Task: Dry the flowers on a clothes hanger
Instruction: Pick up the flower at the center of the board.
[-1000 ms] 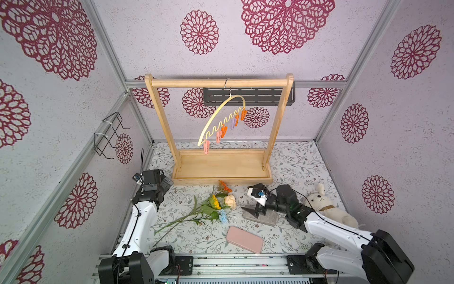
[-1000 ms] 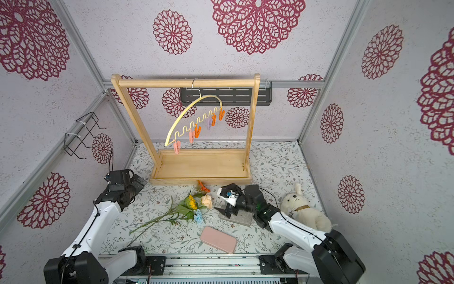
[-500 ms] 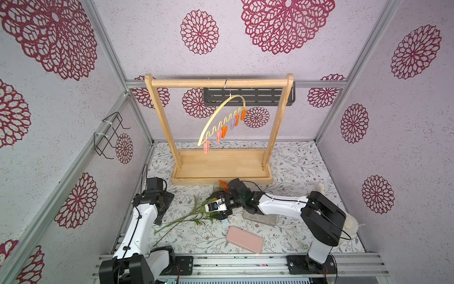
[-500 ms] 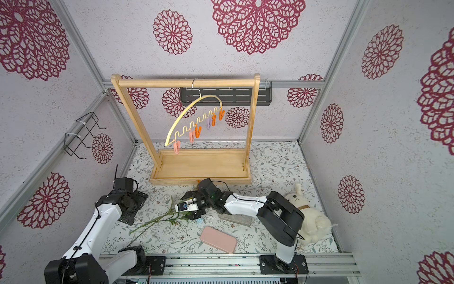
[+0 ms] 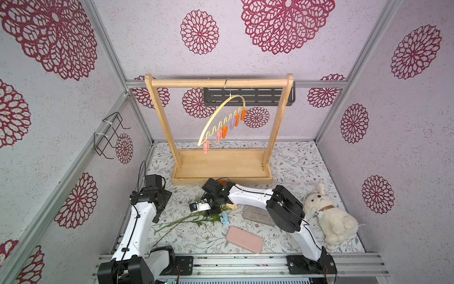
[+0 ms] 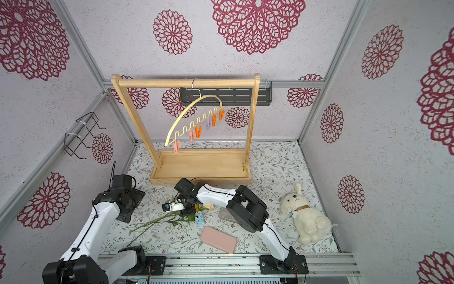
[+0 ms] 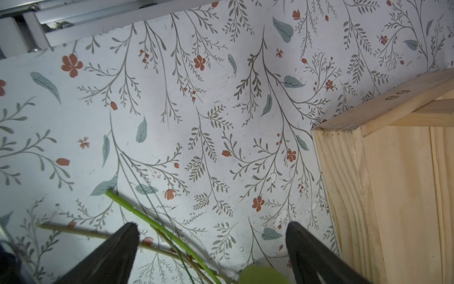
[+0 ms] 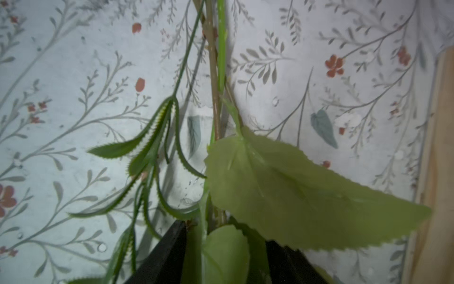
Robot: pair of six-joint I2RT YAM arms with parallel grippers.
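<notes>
Both arms are built of smooth white shells set between bulky black joint housings. A thin black cable runs along the white links of the left arm (image 5: 137, 228) and the right arm (image 5: 248, 195), pinned by small clips. Each arm ends in a black base block bolted to a silver rail (image 5: 245, 264). The left end effector (image 7: 211, 228) and right end effector (image 8: 226, 233) have matte black, wedge-shaped fingers (image 7: 118, 246). A black box with a looped lead sits on each wrist.
</notes>
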